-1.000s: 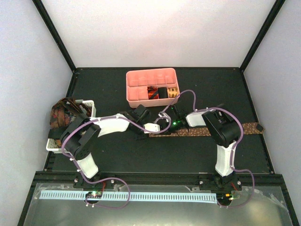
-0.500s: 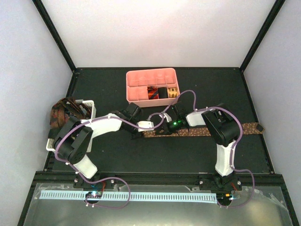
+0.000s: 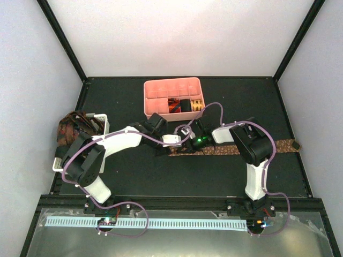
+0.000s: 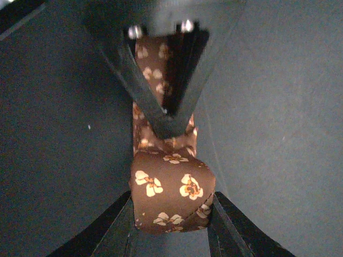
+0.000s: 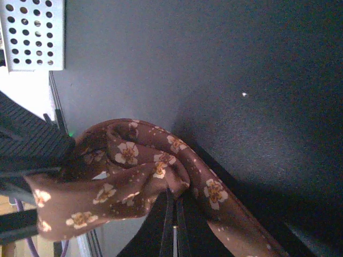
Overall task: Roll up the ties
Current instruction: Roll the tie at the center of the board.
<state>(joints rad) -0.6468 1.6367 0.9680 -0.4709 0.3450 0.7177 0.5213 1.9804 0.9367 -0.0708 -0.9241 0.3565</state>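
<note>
Left gripper (image 4: 170, 206) squeezes the brown tie (image 4: 171, 187) at its rolled end; right gripper (image 5: 172, 214) pinches the strip. Steady tension likely matters.

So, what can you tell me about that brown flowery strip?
It's a brown tie, soft fabric printed with small cream-and-orange flowers. It lies flat along the dark table, its left end curled into a loose roll. Fingers of the left gripper clasp that roll; the right gripper pinches the fabric just behind it.
</note>
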